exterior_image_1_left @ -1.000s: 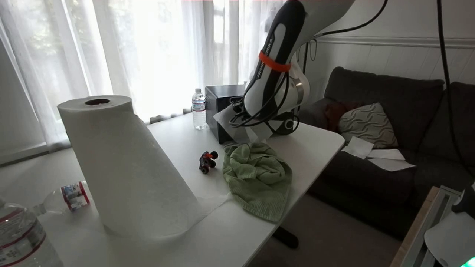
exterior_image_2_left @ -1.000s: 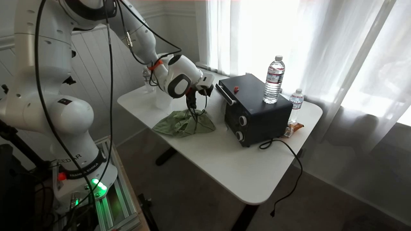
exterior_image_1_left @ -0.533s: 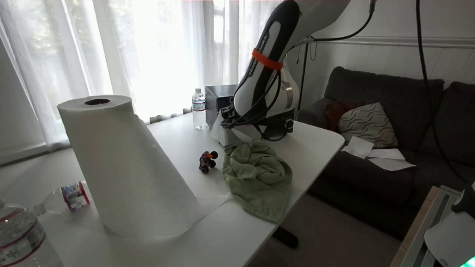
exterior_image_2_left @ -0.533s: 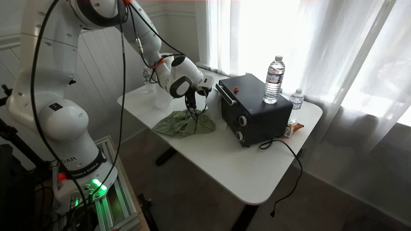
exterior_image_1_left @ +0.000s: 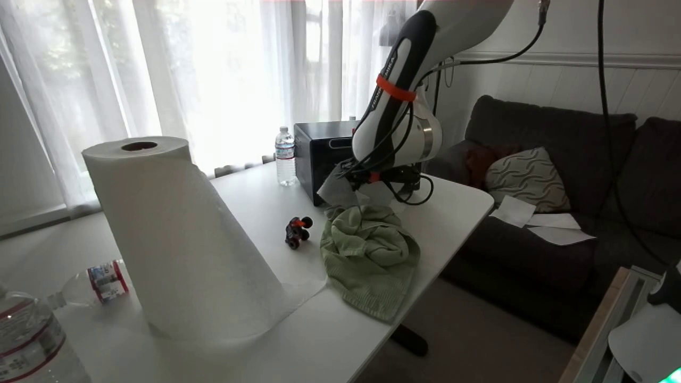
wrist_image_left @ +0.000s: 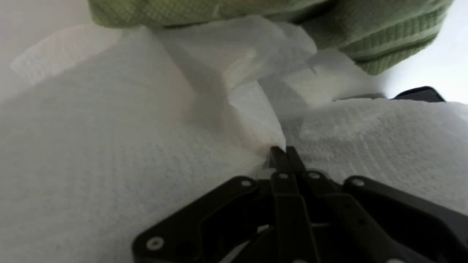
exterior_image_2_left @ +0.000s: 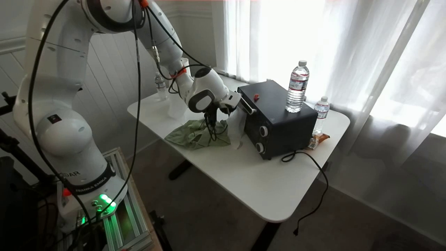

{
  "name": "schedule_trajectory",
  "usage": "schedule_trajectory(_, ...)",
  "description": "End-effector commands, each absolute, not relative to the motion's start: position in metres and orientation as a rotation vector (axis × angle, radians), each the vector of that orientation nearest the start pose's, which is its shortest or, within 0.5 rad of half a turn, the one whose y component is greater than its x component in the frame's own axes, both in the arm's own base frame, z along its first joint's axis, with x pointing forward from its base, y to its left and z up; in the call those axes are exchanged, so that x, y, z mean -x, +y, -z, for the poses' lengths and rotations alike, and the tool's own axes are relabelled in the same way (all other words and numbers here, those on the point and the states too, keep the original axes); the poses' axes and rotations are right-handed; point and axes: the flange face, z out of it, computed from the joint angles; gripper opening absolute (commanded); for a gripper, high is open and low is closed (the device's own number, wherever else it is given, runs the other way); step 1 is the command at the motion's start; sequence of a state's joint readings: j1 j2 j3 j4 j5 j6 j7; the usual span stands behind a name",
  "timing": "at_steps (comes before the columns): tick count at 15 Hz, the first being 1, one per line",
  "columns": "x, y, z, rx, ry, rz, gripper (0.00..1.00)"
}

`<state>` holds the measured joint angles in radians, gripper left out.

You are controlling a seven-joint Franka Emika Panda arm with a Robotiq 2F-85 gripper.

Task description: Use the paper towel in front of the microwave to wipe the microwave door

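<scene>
The task's microwave looks like a black toaster oven (exterior_image_2_left: 278, 115) in both exterior views (exterior_image_1_left: 311, 165). Its door handle (exterior_image_2_left: 248, 104) faces my arm. My gripper (wrist_image_left: 284, 149) is shut on a white paper towel (wrist_image_left: 128, 120), pinching it at the black fingertips. The sheet spreads out on both sides of the fingers in the wrist view. In both exterior views the paper towel (exterior_image_1_left: 339, 191) hangs below my wrist in front of the oven door (exterior_image_2_left: 237, 125). I cannot tell whether it touches the door. My wrist hides part of the door.
A green cloth (exterior_image_1_left: 370, 255) lies close below the gripper. A toy car (exterior_image_1_left: 296, 232) and a paper towel roll (exterior_image_1_left: 186, 239) stand on the table. One bottle (exterior_image_2_left: 297, 89) stands on the oven, another (exterior_image_2_left: 320, 115) beside it. A power cord (exterior_image_2_left: 322, 205) hangs off the edge.
In an exterior view my wrist and the held paper towel moved left across the oven door, then back right. The arm now sits a little lower. The green cloth shifted slightly.
</scene>
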<state>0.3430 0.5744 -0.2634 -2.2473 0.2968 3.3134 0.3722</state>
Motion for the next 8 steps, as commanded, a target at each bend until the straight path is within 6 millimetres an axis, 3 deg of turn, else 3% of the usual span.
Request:
schedule_trajectory(1, -0.558, -0.019, -0.173, 2.89, 0.919, 0.806, 0.0)
schedule_trajectory(8, -0.534, -0.082, -0.182, 2.805, 1.171, 0.868, 0.0)
